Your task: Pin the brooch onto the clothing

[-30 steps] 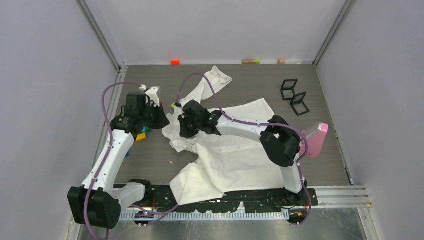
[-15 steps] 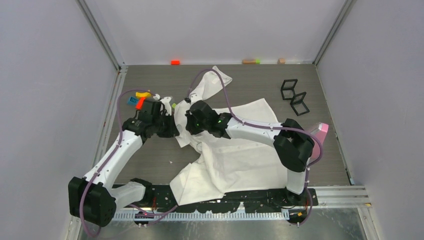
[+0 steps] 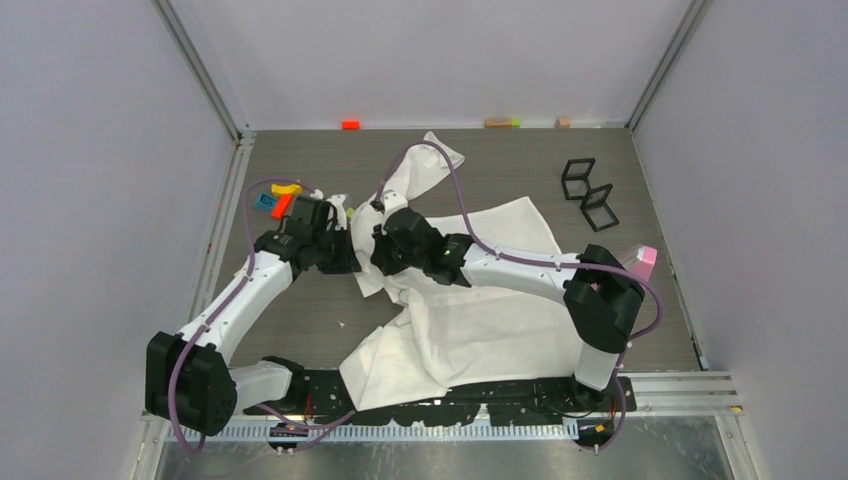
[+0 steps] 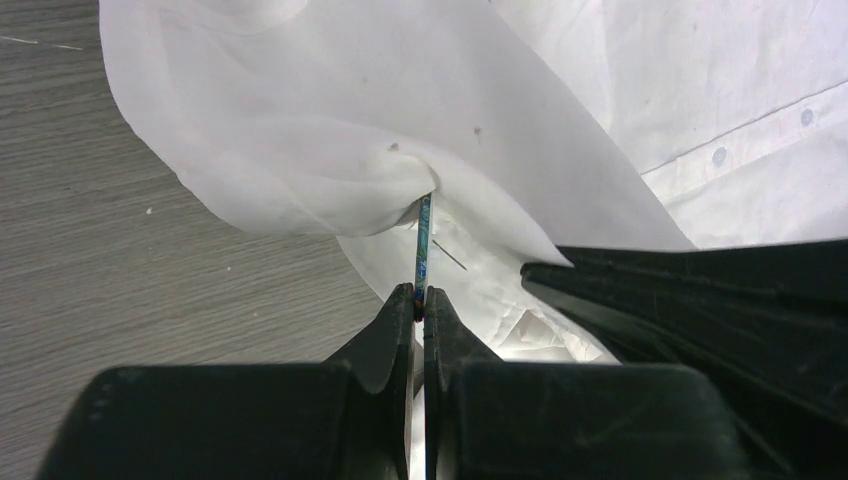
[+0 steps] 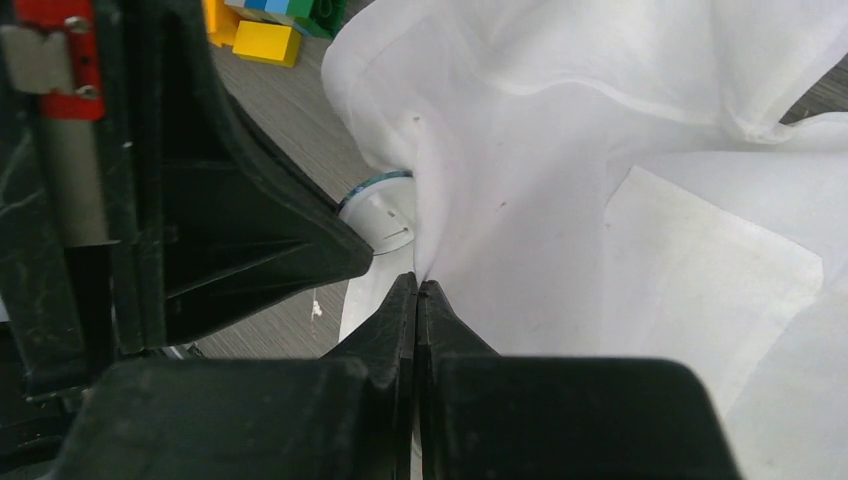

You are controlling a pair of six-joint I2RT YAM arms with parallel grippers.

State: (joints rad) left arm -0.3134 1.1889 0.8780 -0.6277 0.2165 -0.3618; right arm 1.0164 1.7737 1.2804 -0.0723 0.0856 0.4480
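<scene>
Two grippers meet at one raised fold of the white shirt [image 3: 480,320], which sprawls across the table [image 3: 300,310] from centre to near edge. The left gripper [image 4: 420,303] is clamped on the brooch [image 4: 424,235], a thin disc seen edge-on, its far rim pressed into the fold. The right gripper [image 5: 416,288] pinches the same fold tight, just beside the brooch. Bare table lies left of the fold's edge, with toy bricks [image 5: 268,40] nearby.

Thin, matt white cloth shirt [image 3: 480,320] on grey wood-grain table [image 3: 500,170].
</scene>
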